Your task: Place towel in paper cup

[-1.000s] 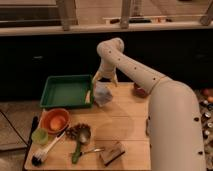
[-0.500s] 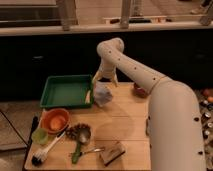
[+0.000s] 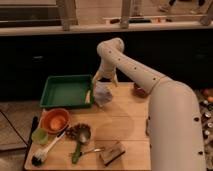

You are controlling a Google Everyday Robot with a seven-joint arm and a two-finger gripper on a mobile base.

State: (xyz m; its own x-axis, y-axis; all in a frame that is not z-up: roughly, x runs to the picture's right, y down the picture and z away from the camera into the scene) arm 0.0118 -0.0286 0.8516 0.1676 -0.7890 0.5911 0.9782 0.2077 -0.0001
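Note:
A crumpled pale towel [image 3: 103,95] is at the back of the wooden table [image 3: 125,125], just right of the green tray. My gripper [image 3: 103,81] points down directly over the towel's top and is still well above it. The white arm [image 3: 145,80] reaches in from the lower right. A small tan thing [image 3: 88,96] sits inside the tray, by its right edge; it may be the paper cup, but I cannot tell for sure.
A green tray [image 3: 65,92] stands at the back left. An orange bowl [image 3: 55,121], a small green cup [image 3: 40,136], a brush [image 3: 45,150], a green-handled ladle [image 3: 80,142] and a brown block [image 3: 112,152] lie at the front left. A red object [image 3: 140,90] lies behind the arm.

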